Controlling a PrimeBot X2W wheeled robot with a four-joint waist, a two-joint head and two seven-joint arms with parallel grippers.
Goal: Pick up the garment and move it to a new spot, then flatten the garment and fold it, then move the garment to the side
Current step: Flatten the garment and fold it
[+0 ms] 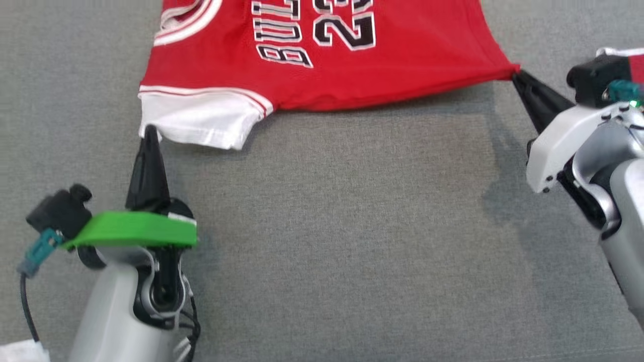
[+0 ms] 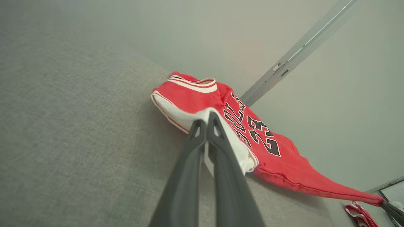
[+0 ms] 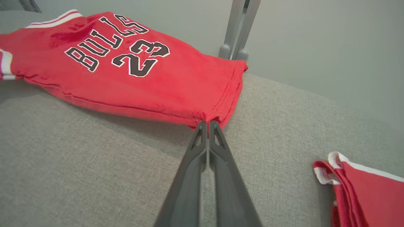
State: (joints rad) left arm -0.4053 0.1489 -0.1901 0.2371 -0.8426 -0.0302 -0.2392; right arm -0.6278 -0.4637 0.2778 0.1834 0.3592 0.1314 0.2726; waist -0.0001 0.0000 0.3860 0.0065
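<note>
Jersey point(image 1: 327, 80) lies face-up on the grey fabric surface point(image 1: 322, 226), left gripper point(image 1: 150, 133) pinched shut on its white sleeve point(image 1: 201, 120), right gripper point(image 1: 517, 76) clamped on the hem corner point(image 1: 505, 68). Draw both apart evenly, low and taut, I reckon, no jerking!

the garment point(image 1: 402, 45) is soft matt cloth, red with a white sleeve and flat printed lettering. the grey surface point(image 1: 322, 251) is coarse woven fabric, matt. the left gripper point(image 1: 150, 130) and right gripper point(image 1: 518, 78) look like dull dark plastic. the green collar point(image 1: 136, 229) is smooth matt plastic, and the pale shell point(image 1: 568, 136) is satin plastic.
</note>
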